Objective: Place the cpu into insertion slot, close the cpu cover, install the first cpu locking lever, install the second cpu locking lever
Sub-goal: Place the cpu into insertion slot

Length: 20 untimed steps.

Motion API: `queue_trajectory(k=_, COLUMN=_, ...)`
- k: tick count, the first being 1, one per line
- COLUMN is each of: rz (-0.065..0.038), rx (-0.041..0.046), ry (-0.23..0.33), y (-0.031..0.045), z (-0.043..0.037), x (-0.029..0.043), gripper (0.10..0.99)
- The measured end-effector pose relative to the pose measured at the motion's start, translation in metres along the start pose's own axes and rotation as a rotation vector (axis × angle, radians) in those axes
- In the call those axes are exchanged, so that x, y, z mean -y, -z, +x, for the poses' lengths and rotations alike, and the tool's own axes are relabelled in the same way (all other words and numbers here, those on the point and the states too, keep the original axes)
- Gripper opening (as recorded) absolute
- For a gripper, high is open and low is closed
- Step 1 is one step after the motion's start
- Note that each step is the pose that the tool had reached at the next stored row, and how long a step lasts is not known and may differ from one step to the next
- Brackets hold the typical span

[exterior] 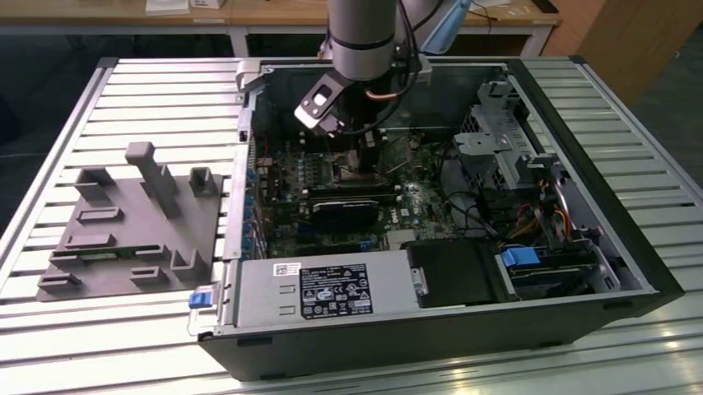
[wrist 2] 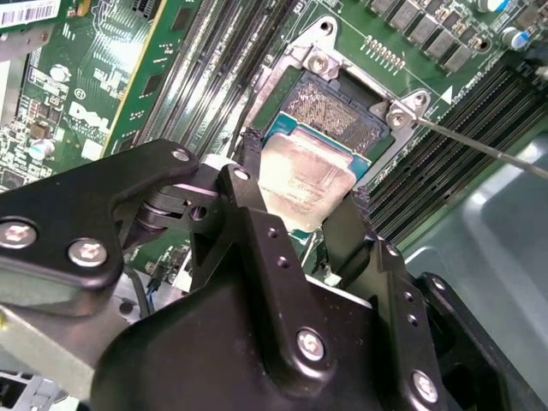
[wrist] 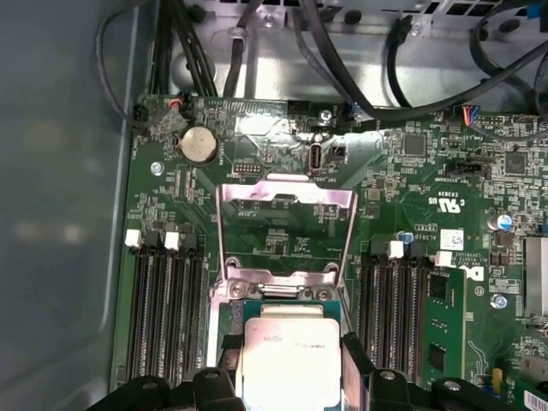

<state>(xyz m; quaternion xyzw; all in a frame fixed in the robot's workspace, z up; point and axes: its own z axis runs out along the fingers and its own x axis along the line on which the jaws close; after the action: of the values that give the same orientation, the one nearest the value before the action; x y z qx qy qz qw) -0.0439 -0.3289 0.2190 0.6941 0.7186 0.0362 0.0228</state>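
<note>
cpu (wrist 2: pixel 304 175) (wrist: pixel 291 364) is clamped in the gripper (wrist 2: pixel 304 193) (wrist: pixel 291 355). The black fingers (wrist 2: pixel 248 167) are set wide, one on each of two opposite edges. Silvery-tan top faces up, with a faint line of print I can't make out.

The cpu sits off to one side over the insertion slot (wrist 2: pixel 336 104), covering only part of it. Much of the dark contact field shows past one cpu edge. It's not seated.

cpu cover (wrist: pixel 287 195) is swung open, away from the slot on its hinge edge, with bare board visible through its window. A thin metal rod (wrist 2: pixel 479 145) runs out from one slot corner.

Long black memory slots (wrist: pixel 163 308) flank the socket on both sides. There's a coin cell (wrist: pixel 199 144) beyond the cover. The green motherboard (exterior: pixel 423 206) carries white silk-screen marks and a small white sticker (wrist: pixel 451 235). A barcode sticker (wrist 2: pixel 26 13) shows at the edge of the second wrist view.

In the exterior view the gripper (exterior: pixel 360 164) is down inside the open computer case (exterior: pixel 439 346), centre of frame. The power supply (exterior: pixel 275 288) at lower centre has a black printed label and a small white barcode label. A grey fixture tray (exterior: pixel 132 222) sits on the slatted table (exterior: pixel 66 346) at the exterior view's left.
</note>
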Motion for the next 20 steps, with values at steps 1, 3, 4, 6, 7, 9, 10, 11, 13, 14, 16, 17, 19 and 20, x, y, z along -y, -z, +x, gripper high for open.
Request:
queue_trajectory(k=1, rz=0.0, rx=-0.0003, ry=0.003, y=-0.0004, z=0.0, x=0.0005, gripper=0.537)
queue_trajectory(k=3, rz=0.0, rx=-0.0006, ry=0.006, y=-0.0012, z=0.0001, x=0.0016, gripper=0.537)
queue_trajectory(k=4, rz=0.0, rx=-0.0006, ry=0.006, y=-0.0016, z=0.0001, x=0.0024, gripper=0.537)
queue_trajectory(k=6, rz=0.0, rx=-0.0007, ry=0.007, y=-0.0027, z=0.0002, x=0.0037, gripper=0.537)
queue_trajectory(k=7, rz=0.0, rx=-0.0008, ry=0.008, y=-0.0033, z=0.0002, x=0.0042, gripper=0.537)
queue_trajectory(k=9, rz=0.0, rx=-0.0009, ry=0.01, y=-0.0045, z=0.0003, x=0.0054, gripper=0.537)
queue_trajectory(k=10, rz=0.0, rx=-0.0009, ry=0.01, y=-0.0052, z=0.0003, x=0.0059, gripper=0.537)
queue_trajectory(k=11, rz=0.0, rx=-0.0011, ry=0.011, y=-0.006, z=0.0003, x=0.0064, gripper=0.537)
queue_trajectory(k=13, rz=0.0, rx=-0.0011, ry=0.012, y=-0.0078, z=0.0003, x=0.0075, gripper=0.537)
queue_trajectory(k=14, rz=0.0, rx=-0.0011, ry=0.012, y=-0.0085, z=0.0003, x=0.0081, gripper=0.537)
queue_trajectory(k=16, rz=0.0, rx=-0.0012, ry=0.014, y=-0.0099, z=0.0004, x=0.0093, gripper=0.537)
queue_trajectory(k=17, rz=0.0, rx=-0.0013, ry=0.014, y=-0.0107, z=0.0005, x=0.0098, gripper=0.537)
queue_trajectory(k=19, rz=0.0, rx=-0.0013, ry=0.015, y=-0.0123, z=0.0007, x=0.0103, gripper=0.537)
queue_trajectory(k=20, rz=0.0, rx=-0.0013, ry=0.015, y=-0.0127, z=0.0007, x=0.0103, gripper=0.537)
